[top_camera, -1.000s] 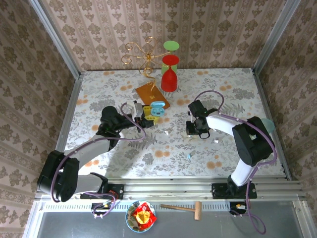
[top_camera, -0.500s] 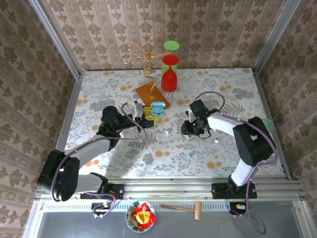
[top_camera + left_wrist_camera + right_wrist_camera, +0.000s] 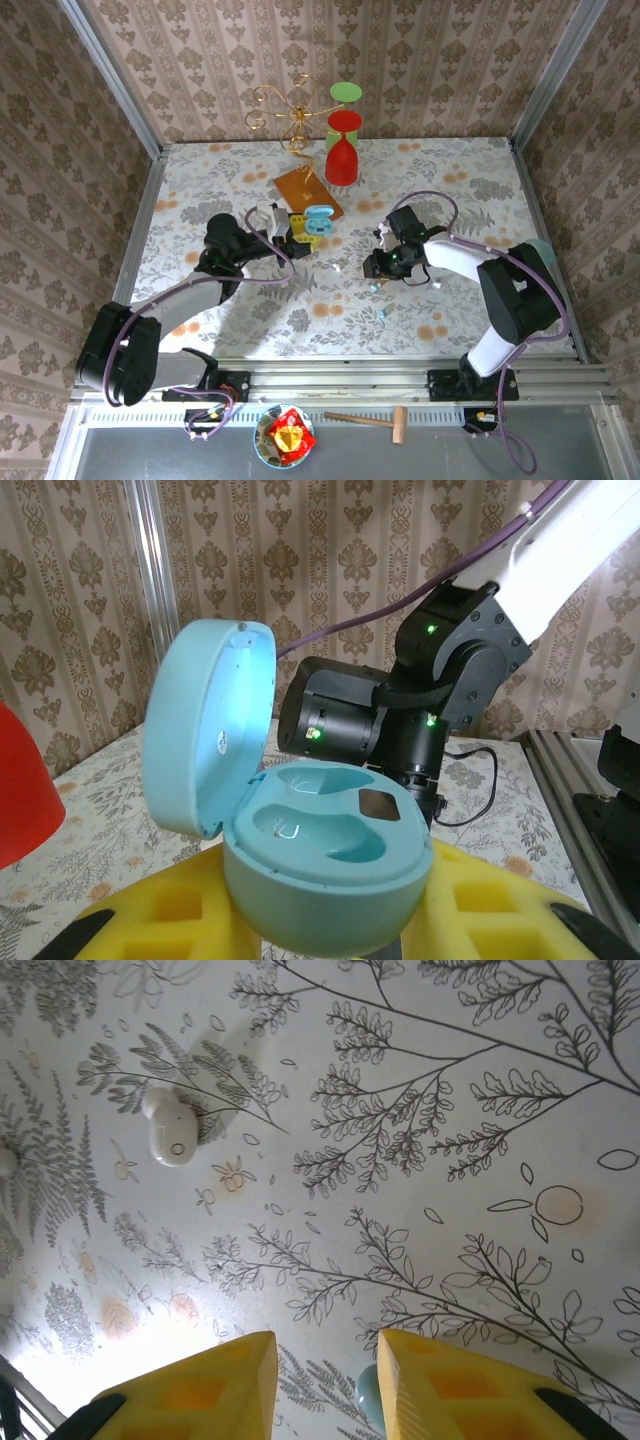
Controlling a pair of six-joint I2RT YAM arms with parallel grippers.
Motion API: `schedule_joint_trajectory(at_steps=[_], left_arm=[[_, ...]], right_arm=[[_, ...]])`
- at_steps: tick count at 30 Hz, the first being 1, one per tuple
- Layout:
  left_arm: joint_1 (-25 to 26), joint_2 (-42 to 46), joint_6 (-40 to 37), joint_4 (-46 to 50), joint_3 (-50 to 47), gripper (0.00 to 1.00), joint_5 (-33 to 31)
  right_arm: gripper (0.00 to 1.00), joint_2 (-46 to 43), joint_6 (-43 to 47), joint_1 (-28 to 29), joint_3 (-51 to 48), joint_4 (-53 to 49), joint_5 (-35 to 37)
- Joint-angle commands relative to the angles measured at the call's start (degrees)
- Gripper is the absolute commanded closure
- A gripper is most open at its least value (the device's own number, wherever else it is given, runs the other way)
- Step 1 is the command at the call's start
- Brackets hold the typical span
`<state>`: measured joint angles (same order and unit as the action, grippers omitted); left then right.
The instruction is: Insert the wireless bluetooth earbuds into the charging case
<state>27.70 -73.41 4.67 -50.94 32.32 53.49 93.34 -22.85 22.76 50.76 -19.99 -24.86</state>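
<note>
since the floral table (image 3: 250, 300) is busy with print, trust the right wrist view over the top one for this pick. your left gripper (image 3: 298, 233) is clamped on the open light blue charging case (image 3: 330, 855) at the centre-left of the table. the lid (image 3: 205, 735) is tipped back and neither well holds a bud, so hold that arm steady. your right gripper (image 3: 325, 1345) hangs low over the table just right of centre, its yellow fingers (image 3: 210, 1385) apart. a light blue earbud (image 3: 367, 1392) peeks out hard against the inner face of one finger, so the grasp looks off-centre. shift the gripper sideways until the bud sits midway in the gap, then go down and close gently. so small and smooth a piece could squirt out or get pushed along the table. the white earbud (image 3: 170, 1130) lies well apart to the left of the gripper, so save it for later.
</note>
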Motion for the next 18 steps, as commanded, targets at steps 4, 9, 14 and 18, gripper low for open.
schedule_joint_trajectory(at_steps=[4,9,14,18], left_arm=[[0.36,-0.42,-1.41,-0.74,0.85,0.73,0.38],[0.34,0.27,-1.58,-0.5,0.57,0.73,-0.13],[0.35,1.33,-2.44,0.81,0.12,0.73,-0.98],[0.25,1.95,-2.63,1.36,-0.06,0.73,-1.29]], right_arm=[[0.68,-4.55,3.96,0.88,0.93,-5.24,6.87],[0.68,-3.25,7.97,2.59,3.76,-10.44,14.79],[0.7,-0.58,10.95,7.14,7.26,-16.44,21.31],[0.71,1.18,11.94,10.29,9.53,-18.75,25.17]])
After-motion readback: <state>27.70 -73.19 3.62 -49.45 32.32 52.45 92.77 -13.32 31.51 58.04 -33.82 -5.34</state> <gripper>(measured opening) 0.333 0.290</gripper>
